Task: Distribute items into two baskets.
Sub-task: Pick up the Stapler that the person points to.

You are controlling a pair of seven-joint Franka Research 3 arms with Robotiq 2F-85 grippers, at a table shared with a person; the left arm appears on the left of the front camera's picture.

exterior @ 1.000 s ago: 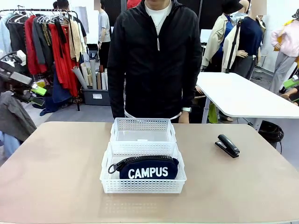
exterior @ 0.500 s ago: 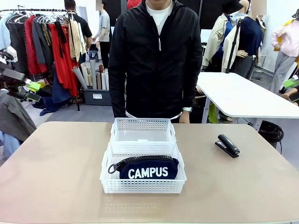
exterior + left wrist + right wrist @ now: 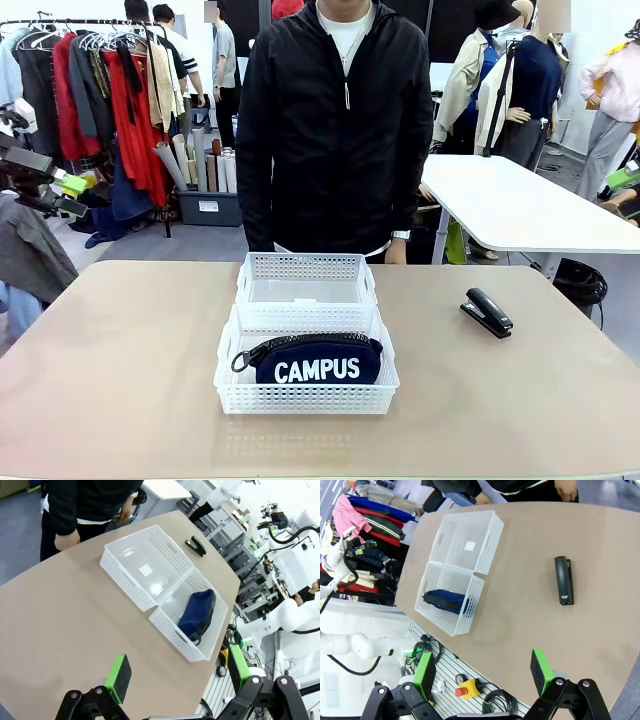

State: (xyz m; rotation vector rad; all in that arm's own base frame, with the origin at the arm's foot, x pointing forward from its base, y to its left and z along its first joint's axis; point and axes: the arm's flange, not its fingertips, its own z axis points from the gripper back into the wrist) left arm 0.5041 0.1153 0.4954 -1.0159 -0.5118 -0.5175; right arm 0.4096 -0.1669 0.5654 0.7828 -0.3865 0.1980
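Bright even light, soft shadows

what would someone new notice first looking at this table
The navy CAMPUS pouch stands out first, lying in the nearer white basket at mid-table, with the farther basket right behind it empty. A black stapler lies on the table off to the robot's right, and a person in a black jacket stands at the far edge.

Left tool (image 3: 178,672), right tool (image 3: 482,671): jaws spread wide
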